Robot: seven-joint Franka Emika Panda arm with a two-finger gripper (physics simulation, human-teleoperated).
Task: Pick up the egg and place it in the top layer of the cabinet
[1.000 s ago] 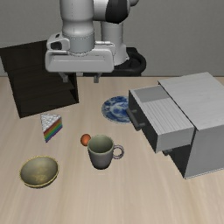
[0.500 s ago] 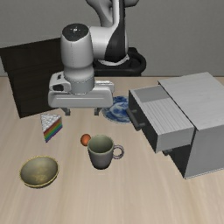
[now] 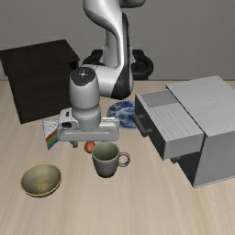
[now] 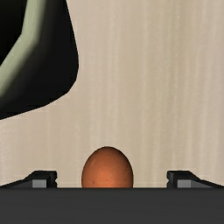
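The brown egg (image 4: 108, 168) lies on the wooden table between my two spread fingertips (image 4: 41, 179), with a gap on each side. In the exterior view the egg (image 3: 89, 146) peeks out just under my gripper (image 3: 86, 139), which has come down over it beside the grey-green mug (image 3: 107, 160). My gripper (image 4: 112, 179) is open and touches nothing. The grey cabinet (image 3: 188, 124) stands at the exterior view's right with its top drawer (image 3: 162, 124) pulled out toward the table's middle.
The mug's rim (image 4: 35, 61) curves close by the egg. A blue patterned plate (image 3: 123, 112) sits behind my arm, a rainbow-sided wedge (image 3: 53, 134) next to the gripper, an olive bowl (image 3: 41, 180) nearer the front, a black box (image 3: 37, 75) at the back.
My hand has dropped steadily from high above the table to just over the egg, moving forward toward the mug. The egg, mug and drawer have stayed put.
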